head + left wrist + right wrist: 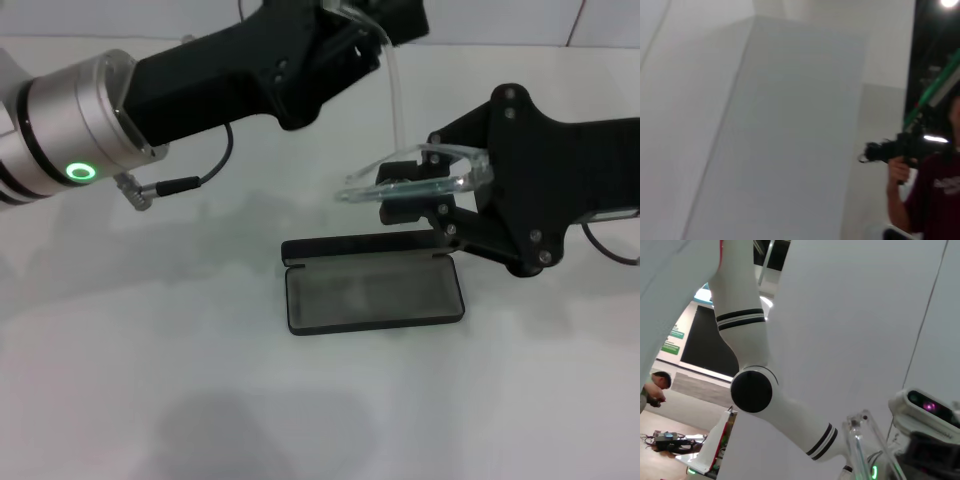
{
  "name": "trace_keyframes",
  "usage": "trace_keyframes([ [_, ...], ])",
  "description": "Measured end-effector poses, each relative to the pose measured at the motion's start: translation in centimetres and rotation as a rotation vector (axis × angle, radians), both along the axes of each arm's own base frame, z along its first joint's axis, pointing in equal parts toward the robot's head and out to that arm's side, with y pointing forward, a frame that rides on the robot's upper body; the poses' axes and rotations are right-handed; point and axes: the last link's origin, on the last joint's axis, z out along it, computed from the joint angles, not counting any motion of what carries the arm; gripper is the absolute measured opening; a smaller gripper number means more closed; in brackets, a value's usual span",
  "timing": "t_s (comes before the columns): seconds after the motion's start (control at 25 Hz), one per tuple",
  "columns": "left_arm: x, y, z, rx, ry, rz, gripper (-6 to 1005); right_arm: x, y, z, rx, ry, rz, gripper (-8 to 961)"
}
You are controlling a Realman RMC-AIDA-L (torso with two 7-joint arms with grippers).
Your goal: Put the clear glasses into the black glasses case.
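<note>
Glasses (420,175), clear plastic with one thin arm swung upward, hang in mid-air between two robot arms above a white table (150,380). From the largest part down: the left arm reaches in across the far side of the scene, a green ring lit on its silver wrist, and the left gripper (350,25) has the tip of that raised clear arm at its fingers; whether they are clamped on it cannot be told from here. The right gripper (440,195) comes in from the opposite side, its black fingers closed on the folded front of the glasses. Directly below the right gripper lies the black glasses case (372,293), lid open and standing up at the back, grey lining facing up. In the right wrist view, part of the clear frame (862,440) shows close to the camera, with the robot's white body behind.
</note>
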Motion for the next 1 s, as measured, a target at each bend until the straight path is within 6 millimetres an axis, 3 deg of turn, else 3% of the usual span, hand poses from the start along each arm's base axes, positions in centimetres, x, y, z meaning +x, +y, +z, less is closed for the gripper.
trace_keyframes([
  [1.0,0.51,-0.31,-0.31,0.004,-0.005,-0.041,84,-0.05,-0.06,-0.26,-0.015,0.004,0.003,117],
])
